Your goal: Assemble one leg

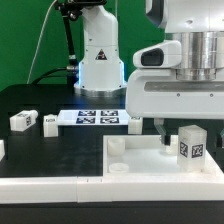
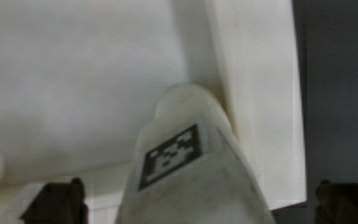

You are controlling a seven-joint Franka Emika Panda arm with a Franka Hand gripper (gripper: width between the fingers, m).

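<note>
Exterior view: end effector (image 1: 168, 146) open above tray (image 1: 120, 163); leg (image 1: 190, 144) upright between its fingers.

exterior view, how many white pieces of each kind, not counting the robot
legs: 4
tray: 1
marker board: 1
total: 6

no readable text; only square marker tags on the legs (image 1: 190, 146) and marker board (image 1: 95, 118).
</note>
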